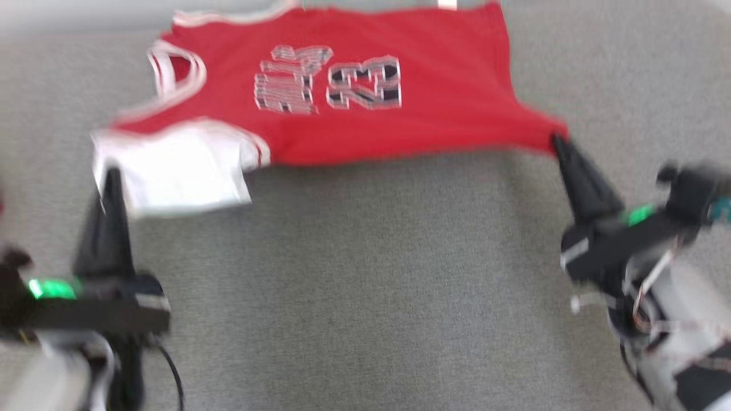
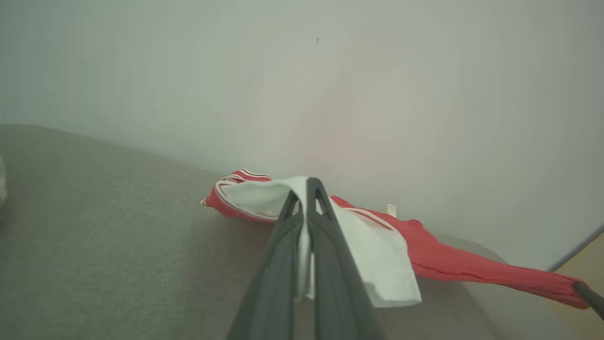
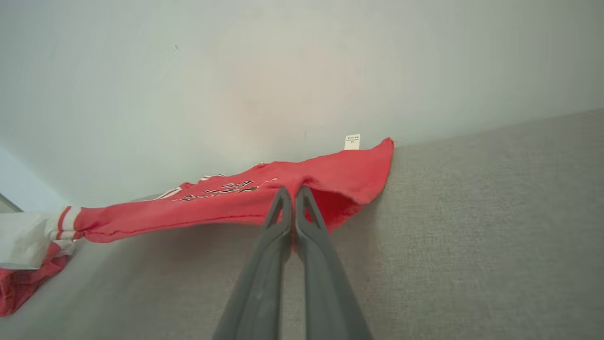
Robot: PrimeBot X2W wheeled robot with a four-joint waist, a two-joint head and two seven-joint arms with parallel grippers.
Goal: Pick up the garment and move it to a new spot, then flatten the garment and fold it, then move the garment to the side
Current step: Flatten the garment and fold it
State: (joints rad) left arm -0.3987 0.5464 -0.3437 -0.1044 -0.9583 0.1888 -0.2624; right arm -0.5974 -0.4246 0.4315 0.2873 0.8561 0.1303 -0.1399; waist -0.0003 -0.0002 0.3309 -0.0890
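Observation:
The garment (image 1: 342, 120) is a red short-sleeved jersey with white trim and the number 23. It hangs stretched above the grey surface between both grippers, its far edge at the wall. My left gripper (image 1: 112, 174) is shut on a white sleeve of the garment (image 2: 377, 255) at its left end. In the left wrist view white cloth runs between the closed fingers (image 2: 325, 245) of the left gripper (image 2: 306, 186). My right gripper (image 1: 557, 140) is shut on the red corner at the right end. The right wrist view shows the right gripper (image 3: 292, 192) pinching the red hem (image 3: 330, 189).
A grey fabric-covered surface (image 1: 371, 285) spreads under the garment toward me. A pale wall (image 3: 283, 71) rises right behind the garment. A small white label (image 3: 351, 141) sticks up at the jersey's far edge.

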